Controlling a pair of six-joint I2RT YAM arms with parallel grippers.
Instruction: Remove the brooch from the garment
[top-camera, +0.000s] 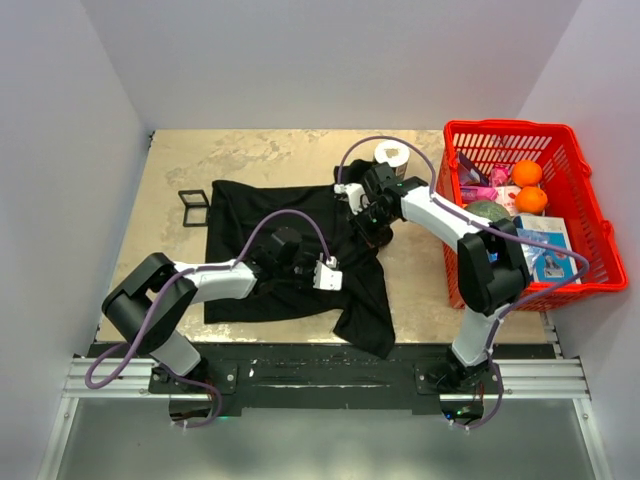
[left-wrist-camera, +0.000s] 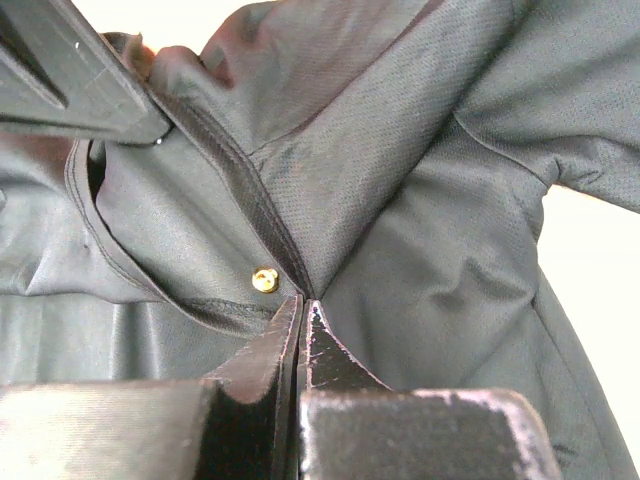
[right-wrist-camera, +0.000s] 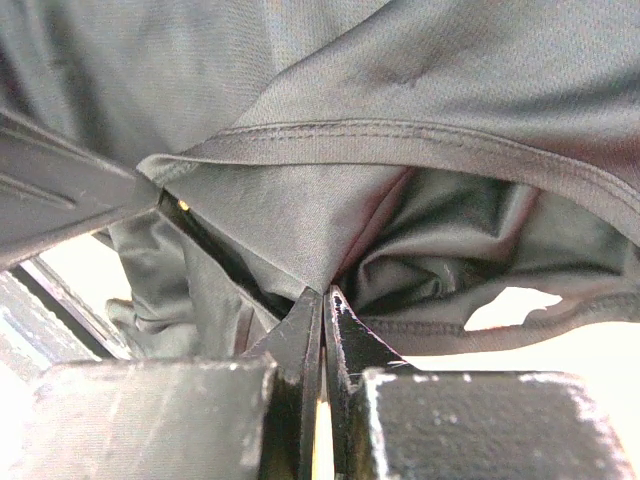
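The garment, a black T-shirt (top-camera: 260, 240), lies spread on the table with its right part bunched up between my two grippers. The brooch (left-wrist-camera: 264, 279) is a small golden stud on the cloth just left of my left gripper's tips. In the right wrist view it is only a golden speck (right-wrist-camera: 183, 205). It cannot be made out in the top view. My left gripper (left-wrist-camera: 303, 302) is shut, pinching a fold of the garment (left-wrist-camera: 420, 200). It also shows in the top view (top-camera: 338, 262). My right gripper (right-wrist-camera: 323, 292) is shut on a raised fold of the garment (right-wrist-camera: 400, 90), and shows in the top view (top-camera: 368, 228).
A red basket (top-camera: 590, 215) with oranges, packets and a booklet stands at the right. A white paper roll (top-camera: 392, 153) sits behind the shirt. A black square open frame (top-camera: 193, 207) lies left of the shirt. White walls enclose the table.
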